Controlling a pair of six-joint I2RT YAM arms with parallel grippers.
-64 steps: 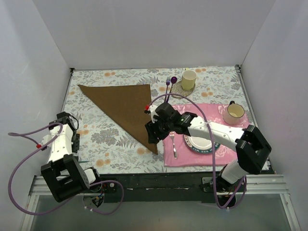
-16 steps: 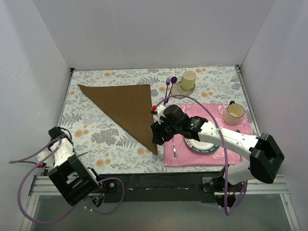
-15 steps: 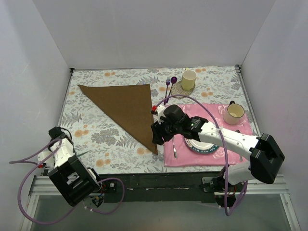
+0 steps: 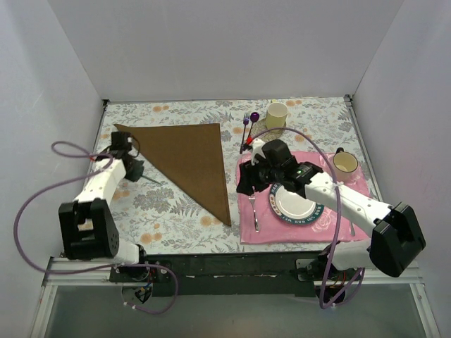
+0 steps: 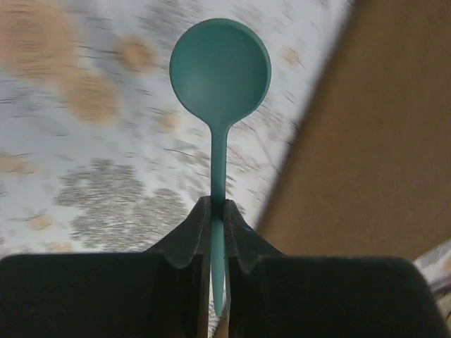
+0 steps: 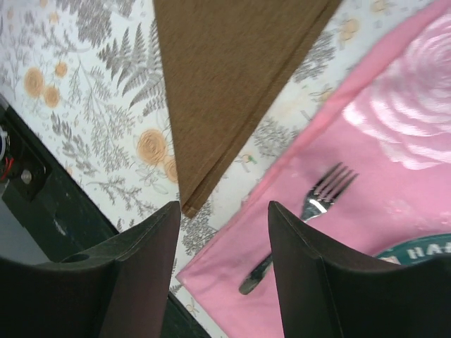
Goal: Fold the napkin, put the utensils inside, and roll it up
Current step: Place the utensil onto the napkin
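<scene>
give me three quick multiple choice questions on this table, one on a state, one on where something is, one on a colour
1. The napkin is:
A rolled up
B folded into a triangle
C spread out as a full square

2. The silver fork lies:
A on the napkin
B on the pink mat, beside the plate
C on the plate

3. The spoon in the left gripper is:
A purple
B silver
C teal

Answers:
1 B, it shows three corners, with a doubled edge at its near tip.
2 B, its tines rest on pink cloth.
3 C, the left wrist view shows a teal bowl and handle.
</scene>
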